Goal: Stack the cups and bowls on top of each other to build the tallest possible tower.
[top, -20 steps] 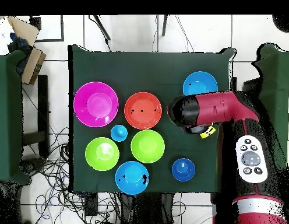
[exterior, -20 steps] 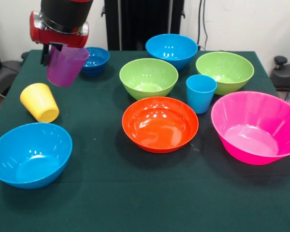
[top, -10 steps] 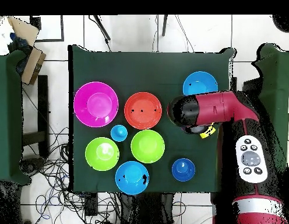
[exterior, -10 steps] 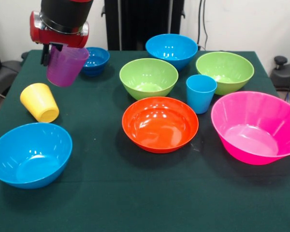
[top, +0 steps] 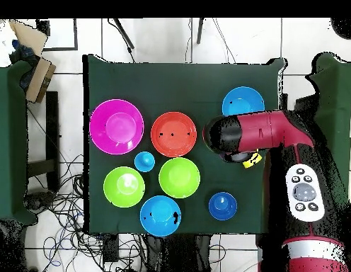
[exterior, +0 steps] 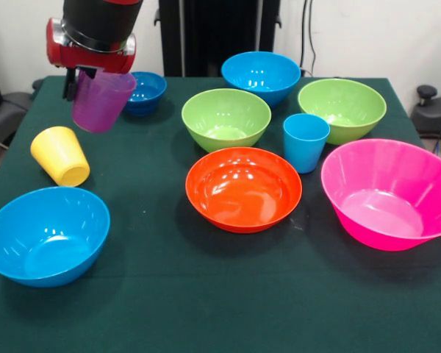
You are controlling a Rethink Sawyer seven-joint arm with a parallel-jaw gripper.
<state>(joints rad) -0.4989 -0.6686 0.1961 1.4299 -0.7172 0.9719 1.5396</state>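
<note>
Front view: the pincer (exterior: 83, 75) hangs clear of the table, clamped on the rim of the purple ribbed cup (exterior: 99, 99), which tilts slightly, mouth up, lifted presumably so it can be carried over to a stacking spot. Below and just beside it lies the yellow cup (exterior: 60, 155) on its side. Behind the pincer sits the small dark blue bowl (exterior: 145, 92); the orange bowl (exterior: 243, 188) lies well apart, the nearer light blue bowl (exterior: 45, 234) lower down.
</note>
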